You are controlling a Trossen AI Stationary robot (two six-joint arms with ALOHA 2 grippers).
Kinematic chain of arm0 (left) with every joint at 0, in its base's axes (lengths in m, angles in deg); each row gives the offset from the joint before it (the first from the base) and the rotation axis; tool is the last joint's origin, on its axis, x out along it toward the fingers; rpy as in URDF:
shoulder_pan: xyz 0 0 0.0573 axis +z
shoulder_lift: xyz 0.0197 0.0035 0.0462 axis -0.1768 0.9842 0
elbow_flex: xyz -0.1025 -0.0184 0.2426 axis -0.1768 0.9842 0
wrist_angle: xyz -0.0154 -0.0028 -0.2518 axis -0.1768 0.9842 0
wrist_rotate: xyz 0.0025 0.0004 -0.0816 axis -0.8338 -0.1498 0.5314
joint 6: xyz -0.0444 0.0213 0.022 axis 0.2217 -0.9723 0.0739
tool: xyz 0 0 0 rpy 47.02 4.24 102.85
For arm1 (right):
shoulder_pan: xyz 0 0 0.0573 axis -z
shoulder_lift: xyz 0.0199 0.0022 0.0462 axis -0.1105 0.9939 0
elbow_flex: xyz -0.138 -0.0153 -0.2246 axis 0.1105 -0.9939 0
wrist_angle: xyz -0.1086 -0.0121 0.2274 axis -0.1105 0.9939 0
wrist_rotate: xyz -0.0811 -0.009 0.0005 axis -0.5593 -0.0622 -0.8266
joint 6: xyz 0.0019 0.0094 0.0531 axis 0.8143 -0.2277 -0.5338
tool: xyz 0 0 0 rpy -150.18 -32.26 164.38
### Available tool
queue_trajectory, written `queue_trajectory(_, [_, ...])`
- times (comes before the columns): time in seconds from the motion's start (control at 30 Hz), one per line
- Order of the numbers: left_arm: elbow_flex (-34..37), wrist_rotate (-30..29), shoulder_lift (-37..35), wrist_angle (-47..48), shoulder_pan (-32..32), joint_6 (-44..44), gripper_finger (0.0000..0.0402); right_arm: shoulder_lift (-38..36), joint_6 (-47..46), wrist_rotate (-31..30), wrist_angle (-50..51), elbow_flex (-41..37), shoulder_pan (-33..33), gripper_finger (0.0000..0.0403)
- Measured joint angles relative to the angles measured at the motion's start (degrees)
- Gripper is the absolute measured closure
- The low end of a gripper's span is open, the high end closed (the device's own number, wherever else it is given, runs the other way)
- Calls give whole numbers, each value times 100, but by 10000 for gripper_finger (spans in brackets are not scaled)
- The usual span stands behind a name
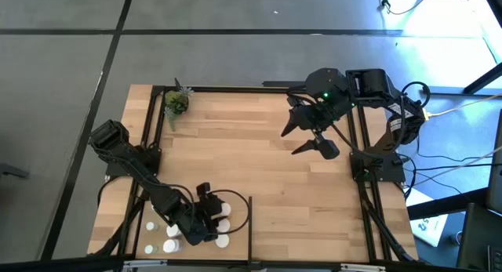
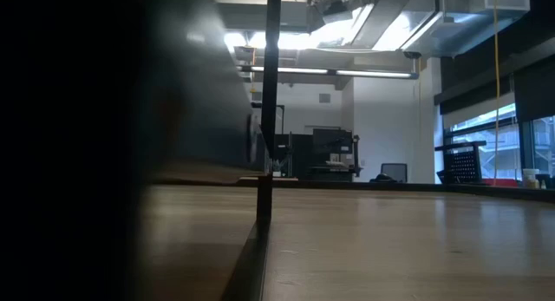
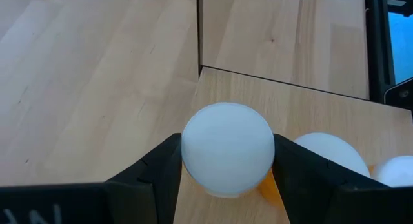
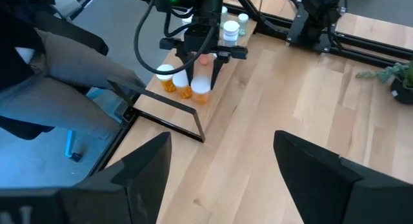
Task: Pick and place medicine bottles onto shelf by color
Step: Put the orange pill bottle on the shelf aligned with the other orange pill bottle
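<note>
**Left gripper clamped on an orange bottle beside the divider strip**

The left gripper (image 1: 205, 223) sat low over the shelf (image 1: 267, 158), just beside the thin black divider strip (image 1: 250, 225), on the side away from the right arm. Its two dark fingers (image 3: 161, 169) pressed against the sides of a white-capped orange bottle (image 3: 227, 148); in the left wrist view the round white cap filled the gap between them, with a sliver of orange body showing beneath. The right wrist view showed this bottle (image 4: 202, 90) standing upright on the wood, translucent orange under a white cap.

Two more orange bottles (image 4: 175, 82) stood touching or nearly touching it, all next to the divider strip. Farther from the strip, past the left gripper, stood several white and pale green bottles (image 1: 159, 237) in a loose group; one of them (image 4: 230, 31) showed a white cap.

The right gripper (image 1: 307, 134) hung above the shelf well away from the divider strip, near the far right corner, its fingers spread wide and holding nothing. A small potted plant (image 1: 176, 102) stood at the far left corner of the shelf.
</note>
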Motion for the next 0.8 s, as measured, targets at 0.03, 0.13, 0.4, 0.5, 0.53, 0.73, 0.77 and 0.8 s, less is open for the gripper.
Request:
queue_trajectory(0.03, [0, -15, 0, 13, 0, 0, 203, 0, 0, -40, 0, 0, 0, 128])
queue_trajectory(0.13, [0, -58, 0, 69, 0, -1, 203, 0, -26, -89, -12, 0, 0, 128])
queue_trajectory(0.4, [0, -196, 0, 95, 0, -73, 203, 0, -37, -90, -35, 0, 0, 127])
queue_trajectory(0.5, [0, -232, 0, 95, 0, -111, 203, 0, -37, -90, -35, 0, 0, 128])
queue_trajectory(0.53, [0, -239, 0, 95, 0, -111, 203, 0, -38, -90, -35, 0, 0, 128])
queue_trajectory(0.73, [0, -258, 0, 114, 0, -111, 203, 0, -39, -90, -33, 0, 0, 127])
queue_trajectory(0.77, [0, -258, 0, 124, 0, -111, 203, 0, -39, -90, -33, 0, 0, 128])
queue_trajectory(0.8, [0, -258, 0, 132, 0, -111, 203, 0, -39, -90, -33, 0, 0, 127])
